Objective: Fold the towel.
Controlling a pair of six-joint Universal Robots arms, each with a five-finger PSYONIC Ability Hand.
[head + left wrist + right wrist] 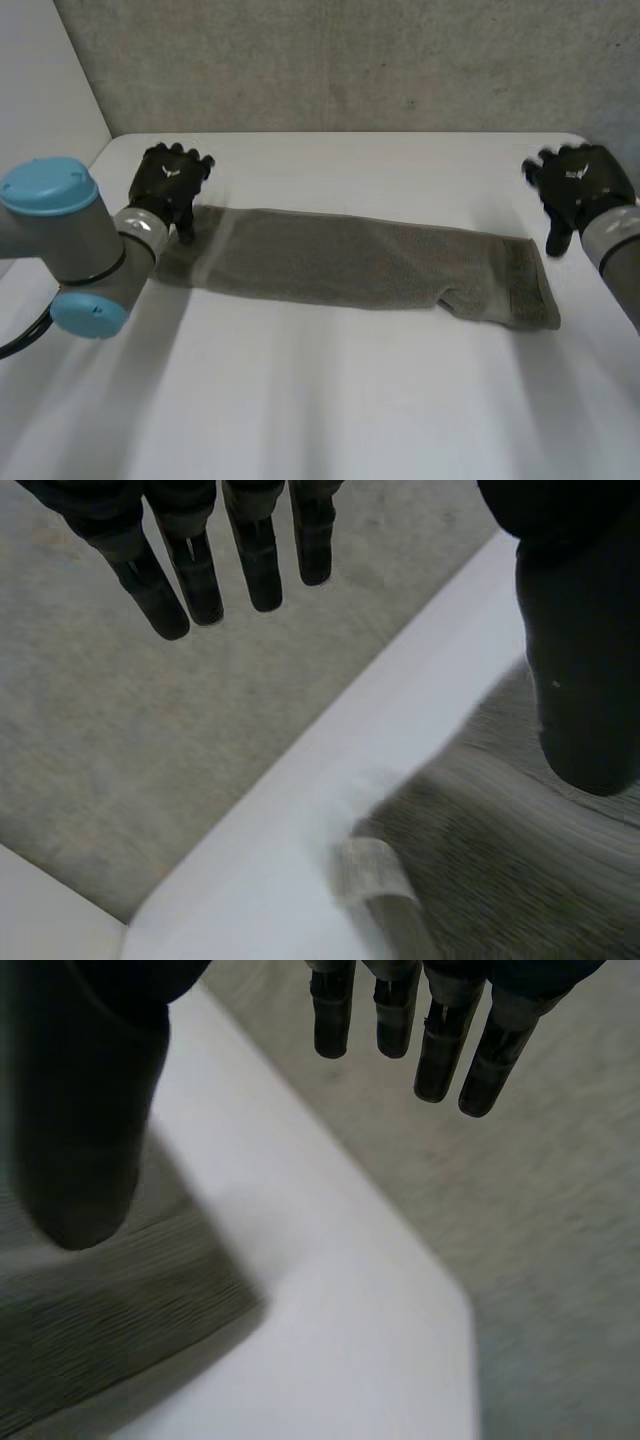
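A long grey-brown terry towel (350, 262) lies flat across the white surface (350, 400), perhaps already doubled lengthwise. The black left hand (168, 185) and right hand (580, 185) hover at its short ends, fingers straight, holding nothing. Likely soft, limp and light: pinch the end corners.

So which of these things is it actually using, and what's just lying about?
For the job:
towel, laid out in a long strip
left hand, open, at one end of it
right hand, open, at the other end

Just there:
white table under the towel
grey wall behind
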